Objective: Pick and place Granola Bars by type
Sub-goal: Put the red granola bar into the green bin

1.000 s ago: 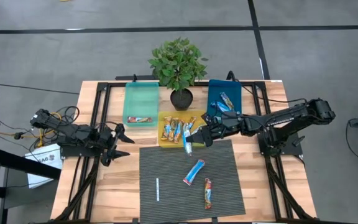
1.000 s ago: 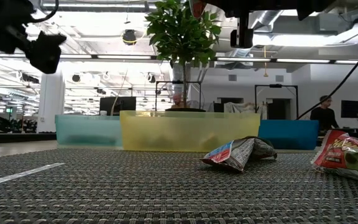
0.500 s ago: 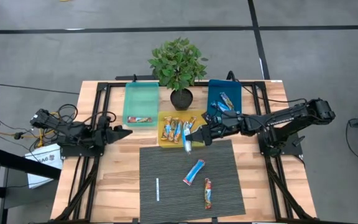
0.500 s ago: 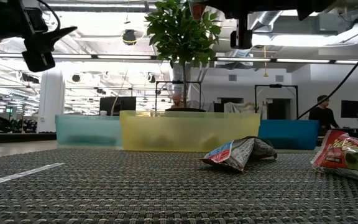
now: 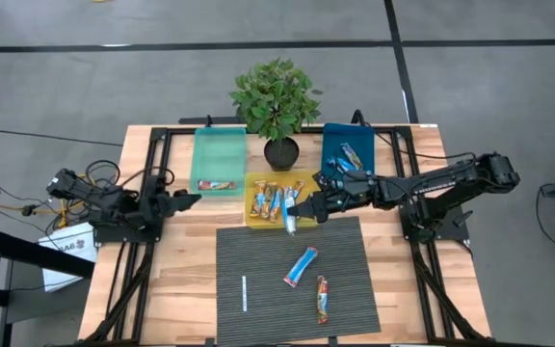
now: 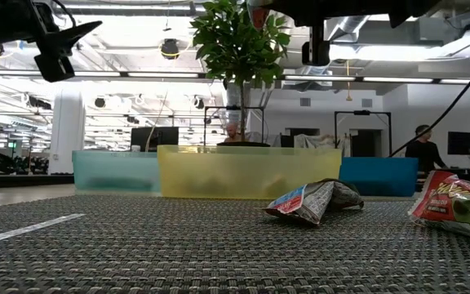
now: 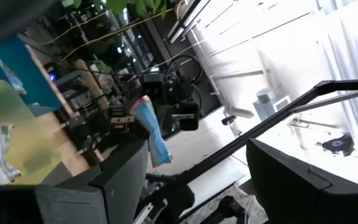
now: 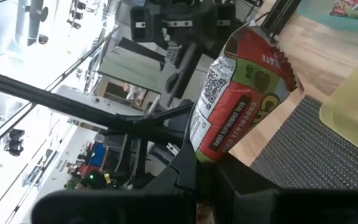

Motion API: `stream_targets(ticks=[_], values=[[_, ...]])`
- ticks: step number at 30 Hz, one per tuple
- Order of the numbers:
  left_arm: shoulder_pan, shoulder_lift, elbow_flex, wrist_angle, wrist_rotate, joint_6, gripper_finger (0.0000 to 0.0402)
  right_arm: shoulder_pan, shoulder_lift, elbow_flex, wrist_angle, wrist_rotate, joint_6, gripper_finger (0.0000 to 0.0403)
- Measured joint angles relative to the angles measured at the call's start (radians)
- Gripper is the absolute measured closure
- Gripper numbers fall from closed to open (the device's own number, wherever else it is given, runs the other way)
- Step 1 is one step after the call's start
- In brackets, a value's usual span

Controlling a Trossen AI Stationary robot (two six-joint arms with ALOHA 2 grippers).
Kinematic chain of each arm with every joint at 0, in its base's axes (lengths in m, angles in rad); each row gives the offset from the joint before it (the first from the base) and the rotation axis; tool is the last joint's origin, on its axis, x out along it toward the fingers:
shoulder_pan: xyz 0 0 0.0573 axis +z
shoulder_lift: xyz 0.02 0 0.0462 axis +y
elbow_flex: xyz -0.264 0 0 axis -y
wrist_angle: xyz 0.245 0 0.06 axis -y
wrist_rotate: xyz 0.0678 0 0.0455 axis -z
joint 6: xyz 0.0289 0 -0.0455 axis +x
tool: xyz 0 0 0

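Observation:
My right gripper [image 5: 303, 211] is over the near edge of the yellow bin [image 5: 258, 220], shut on a multicoloured granola bar [image 5: 290, 225], whose red and green wrapper [image 8: 238, 99] fills the right wrist view. A blue bar [image 5: 301, 266] and a red-orange bar [image 5: 322, 299] lie flat on the dark mat [image 5: 258, 260]; both also show in the low view, the blue bar [image 6: 312, 201] and the red-orange bar [image 6: 455, 206]. My left gripper [image 5: 187, 200] is open, held above the table's left side and pointing right. It appears high in the low view [image 6: 65, 49]. My right gripper pinches one end of the bar [image 8: 209, 149] between its two fingers [image 8: 186, 177], coming from the table's right. The rest of the bar sticks out past the fingertips. It is lifted clear of the bin and the mat.
A teal bin [image 5: 218, 154] holds one red-orange bar [image 5: 217, 184]. The yellow bin holds several bars, and the blue bin [image 5: 330, 145] holds blue ones. A potted plant [image 5: 277, 101] stands behind the bins. A thin white stick [image 5: 244, 293] lies on the mat's left part.
My left gripper has risen and swung toward the far edge, and its wrist has rolled, so its fingers now point level to the right. The right gripper and its bar have stayed put.

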Motion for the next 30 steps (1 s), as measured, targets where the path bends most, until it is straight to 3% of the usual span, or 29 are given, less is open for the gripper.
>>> stream_targets(ticks=[5, 11, 21, 30], values=[[0.000, 0.000, 0.000, 0.021, -0.003, -0.008, 0.0136, 0.000, 0.003, 0.032, 0.000, 0.000, -0.027, 0.0396], [0.000, 0.011, 0.000, 0.038, -0.024, -0.007, 0.0136, -0.005, 0.100, 0.146, -0.004, -0.012, -0.079, 0.0396], [0.001, 0.093, 0.002, 0.091, -0.029, -0.053, 0.0136, -0.024, 0.382, 0.438, -0.006, -0.191, -0.131, 0.0396], [0.001, 0.110, 0.002, 0.097, -0.043, -0.047, 0.0136, -0.056, 0.523, 0.622, -0.008, -0.283, -0.157, 0.0396]])
